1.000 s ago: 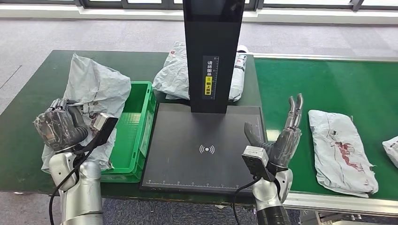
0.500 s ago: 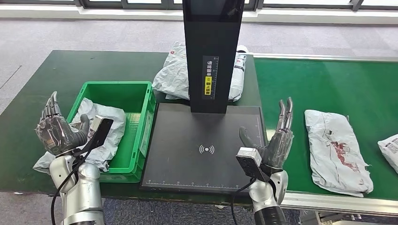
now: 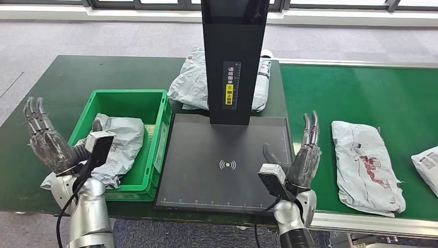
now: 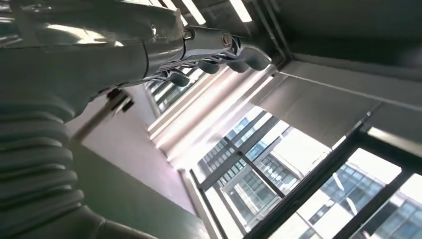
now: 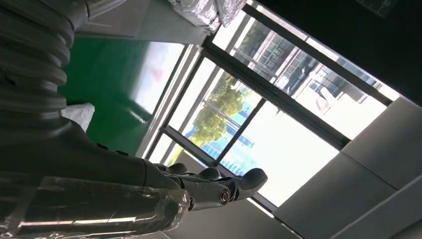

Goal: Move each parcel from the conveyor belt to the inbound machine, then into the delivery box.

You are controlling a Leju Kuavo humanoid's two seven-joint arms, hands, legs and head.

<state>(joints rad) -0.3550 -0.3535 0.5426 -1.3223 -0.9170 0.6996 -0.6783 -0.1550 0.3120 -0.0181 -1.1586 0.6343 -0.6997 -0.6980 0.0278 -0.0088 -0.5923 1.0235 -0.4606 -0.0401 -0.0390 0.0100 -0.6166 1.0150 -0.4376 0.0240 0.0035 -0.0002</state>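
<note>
- The left robot hand (image 3: 47, 147) stood at the lower left of the head view, just outside the green box (image 3: 153, 135), fingers spread and raised, holding nothing.
- The right robot hand (image 3: 304, 155) stood at lower centre-right, over the near right corner of the scanner plate (image 3: 206, 155), fingers straight up and apart, likewise empty.
- One parcel (image 3: 116, 144) lay inside the box, a crumpled grey poly bag slumped against the near left wall, one corner spilling over the rim.
- The next parcel (image 3: 364, 163) lay flat on the belt (image 3: 351, 93) at the right of the frame, just beside the right hand but not touching it.
- A third bag (image 3: 427, 163) showed at the right edge; another (image 3: 188, 85) sat behind the scanner post (image 3: 233, 57) at upper centre.
- Judging by the wrinkles and sag, these bags are light, soft and limp, with slick film that would fold or slide under a loose grip.
- The best hold on the belt parcel is probably across its near long edge or a bunched fold, where contents give the fingers something firm; a flat pinch on bare film might slip.
- The wrist views pointed up at windows and ceiling.
</note>
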